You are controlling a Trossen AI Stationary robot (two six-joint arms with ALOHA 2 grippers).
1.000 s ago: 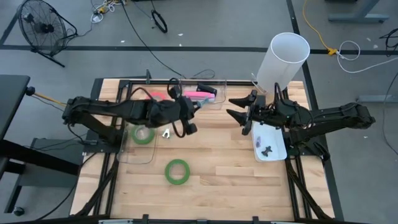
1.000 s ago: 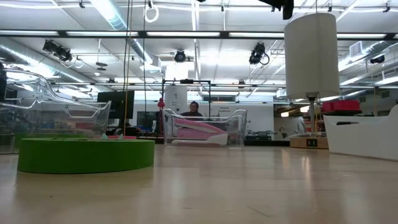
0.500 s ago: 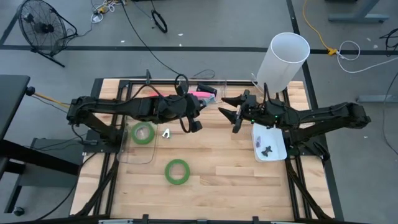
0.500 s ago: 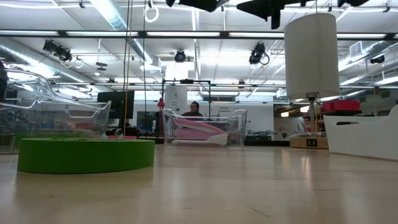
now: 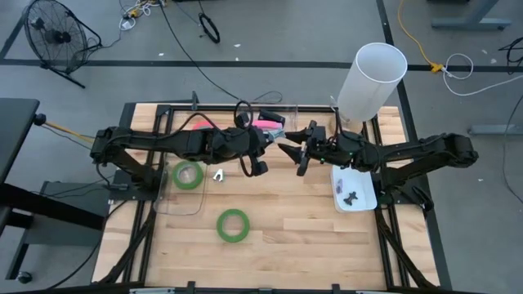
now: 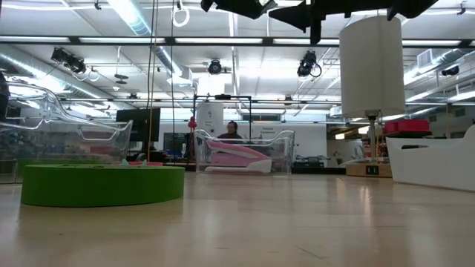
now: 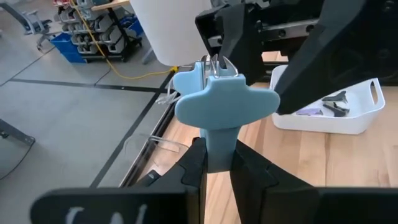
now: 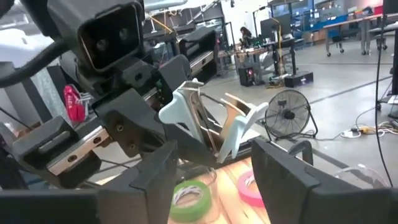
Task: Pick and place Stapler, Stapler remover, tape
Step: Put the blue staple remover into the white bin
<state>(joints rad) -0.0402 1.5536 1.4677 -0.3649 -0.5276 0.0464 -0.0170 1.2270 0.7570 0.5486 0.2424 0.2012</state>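
Observation:
My left gripper (image 5: pixel 271 139) is shut on a light blue stapler remover (image 7: pixel 224 102) and holds it high over the table's far middle. My right gripper (image 5: pixel 292 155) faces it, open. Its fingers (image 7: pixel 314 59) stand on either side of the remover's metal claw end (image 7: pixel 214 62), apart from it. The pink stapler (image 6: pixel 237 157) lies in a clear container (image 5: pixel 274 122) at the far edge. One green tape (image 5: pixel 233 224) lies flat on the wood. Another green tape (image 5: pixel 189 175) sits in a clear tray. A pink tape (image 8: pixel 249 186) shows below in the right wrist view. My left gripper pinches the stapler remover's narrow blue stem (image 7: pixel 217 149) between its two fingers. The fingers come at it nearly level from the table's left. The remover juts out beyond the fingertips, wide grip and claws toward my right gripper, lifted clear of the table.
A white bin (image 5: pixel 364 196) with small dark items sits at the right, beneath my right arm. A tall white cylinder (image 5: pixel 372 77) stands at the far right. A small white object (image 5: pixel 218 174) lies beside the clear tray. Bare wood lies at the near middle.
My right gripper has moved toward the table's left and a little down, closing in on the stapler remover until its fingers flank it. My left gripper has shifted slightly toward the right, still holding the remover.

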